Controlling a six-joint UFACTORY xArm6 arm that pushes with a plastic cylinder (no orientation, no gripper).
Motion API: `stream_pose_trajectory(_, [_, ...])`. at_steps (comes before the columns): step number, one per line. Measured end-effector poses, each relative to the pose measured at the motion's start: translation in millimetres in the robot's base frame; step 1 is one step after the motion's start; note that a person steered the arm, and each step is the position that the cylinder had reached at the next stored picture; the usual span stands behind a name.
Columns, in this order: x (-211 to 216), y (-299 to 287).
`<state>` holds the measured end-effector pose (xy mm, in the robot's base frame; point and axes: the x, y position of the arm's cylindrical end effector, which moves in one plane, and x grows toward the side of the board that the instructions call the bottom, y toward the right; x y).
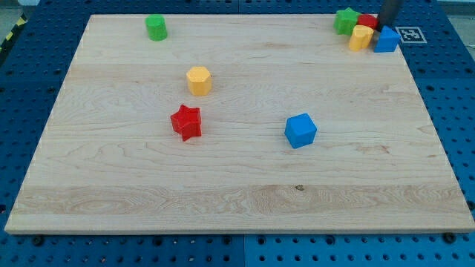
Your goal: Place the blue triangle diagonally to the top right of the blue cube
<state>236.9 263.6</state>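
Note:
The blue cube (pixel 300 130) lies right of the board's middle. The blue triangle (pixel 386 40) sits at the board's top right corner, close beside a yellow block (pixel 361 37). My rod comes down from the view's top edge, and my tip (pixel 381 28) is just above the blue triangle's top left, between it and a red block (pixel 368 21).
A green block (pixel 346 20) stands left of the red one in the top right cluster. A green cylinder (pixel 156 27) is at the top left. A yellow hexagon (pixel 199 80) and a red star (pixel 186 122) lie left of the middle. The wooden board (pixel 237 208) rests on a blue pegboard.

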Motion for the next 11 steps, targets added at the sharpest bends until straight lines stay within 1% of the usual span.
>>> stream_pose_trajectory(1, [7.1, -9.4])
stream_pose_trajectory(2, [26.2, -7.8])
stream_pose_trajectory(3, [30.6, 3.2])
stream_pose_trajectory(4, [12.9, 24.2])
stream_pose_trajectory(5, [30.7, 34.5])
stream_pose_trajectory(6, [47.4, 32.6])
stream_pose_trajectory(9, [66.8, 30.4])
stream_pose_trajectory(10, [85.6, 26.3])
stream_pose_trajectory(11, [96.6, 8.6])
